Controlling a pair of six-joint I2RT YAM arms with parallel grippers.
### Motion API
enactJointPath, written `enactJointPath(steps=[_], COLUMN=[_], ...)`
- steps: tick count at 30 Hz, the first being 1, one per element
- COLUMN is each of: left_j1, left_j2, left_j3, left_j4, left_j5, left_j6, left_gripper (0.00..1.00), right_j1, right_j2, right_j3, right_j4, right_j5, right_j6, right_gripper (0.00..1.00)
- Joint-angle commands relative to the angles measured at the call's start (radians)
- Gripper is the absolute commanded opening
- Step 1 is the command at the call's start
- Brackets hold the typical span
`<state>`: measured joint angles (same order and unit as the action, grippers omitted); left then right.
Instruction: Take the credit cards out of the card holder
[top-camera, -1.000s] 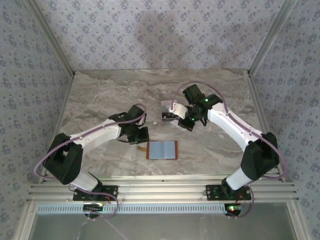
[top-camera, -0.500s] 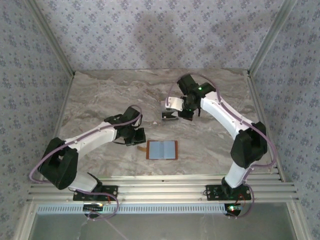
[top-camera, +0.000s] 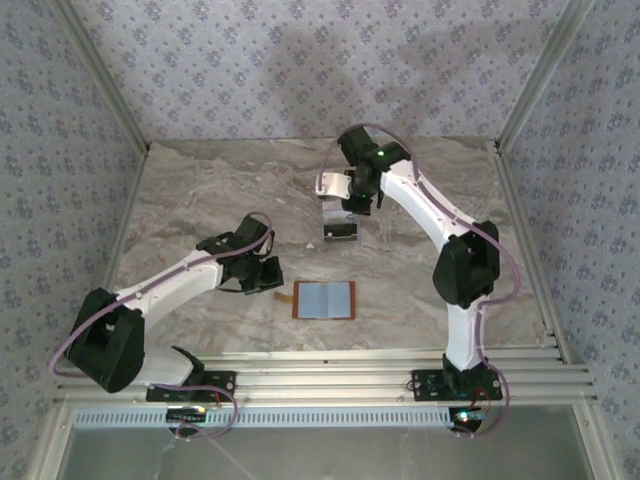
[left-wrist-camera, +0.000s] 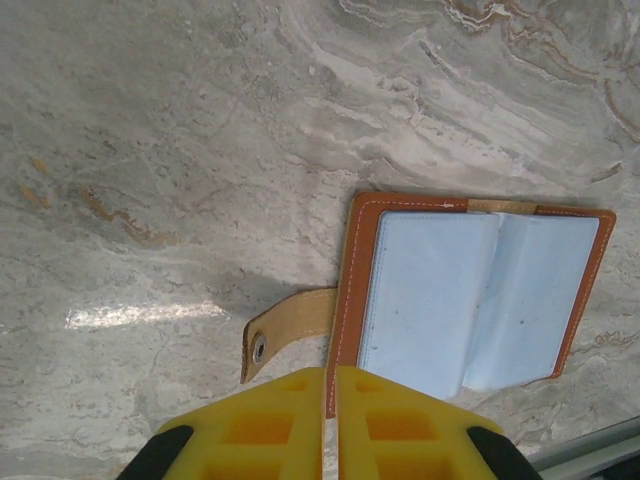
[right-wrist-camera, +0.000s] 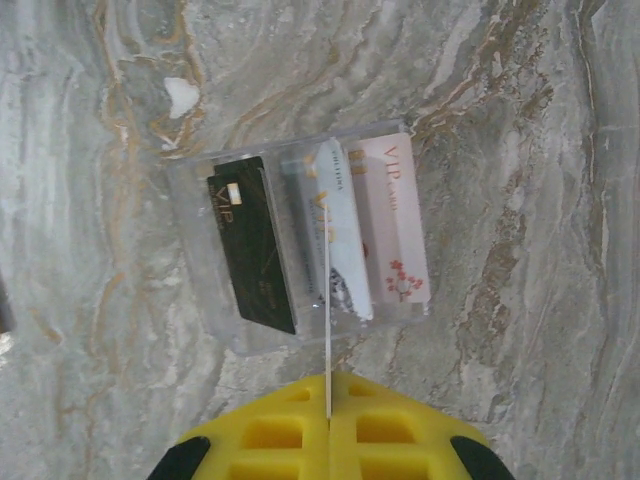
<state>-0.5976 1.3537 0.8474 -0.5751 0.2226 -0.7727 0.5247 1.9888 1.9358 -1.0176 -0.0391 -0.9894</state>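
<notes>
Lying open and flat on the marble table (top-camera: 200, 190), the brown wallet (top-camera: 324, 300) sits near the front edge, between the two arm bases. Its grey-blue inner panels face up, and its tan strap (left-wrist-camera: 290, 328) with a metal snap sticks out to the left.

The left pincer (top-camera: 268, 277) hangs just beside that strap side of the wallet. In the left wrist view its yellow fingers (left-wrist-camera: 262, 425) stand together with only a thin slit between them, and nothing can be seen clamped there. The wallet's orange edge runs right up to the fingertips; whether they touch it I cannot tell.

Farther back on the table stands a clear plastic tray (top-camera: 340, 230), well apart from the wallet. The right pincer (top-camera: 346, 198) hovers over it. In the right wrist view the right pincer (right-wrist-camera: 328, 378) is clamped on a thin card (right-wrist-camera: 327, 290), which shows edge-on as a pale line reaching out over the middle of the tray (right-wrist-camera: 195, 225).

Three credit cards lie side by side inside the tray: a black card (right-wrist-camera: 252, 245) on the left, a silvery-white card (right-wrist-camera: 343, 235) in the middle and a pale card (right-wrist-camera: 397, 225) with a red flower print on the right. The middle card overlaps the pale one's edge.
</notes>
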Motion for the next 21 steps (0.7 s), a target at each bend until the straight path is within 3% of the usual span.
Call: enactJointPath(steps=[1,21], left_j1=[0.009,0.035], left_j2=[-0.032,-0.060], left_j3=[-0.014,-0.038], left_j4=[-0.026,-0.041], left_j5=[-0.013,-0.015], left_j6=[-0.014,-0.014], left_gripper=[0.12,0.12], right_j1=[-0.006,0.001], right_j2=[0.052,0.227], right_j3=[0.072,0.180], right_j4=[-0.052,0.028], right_j5=[0.039,0.081], right_j6=[-0.142,-0.253], right_gripper=[0.00,0.00])
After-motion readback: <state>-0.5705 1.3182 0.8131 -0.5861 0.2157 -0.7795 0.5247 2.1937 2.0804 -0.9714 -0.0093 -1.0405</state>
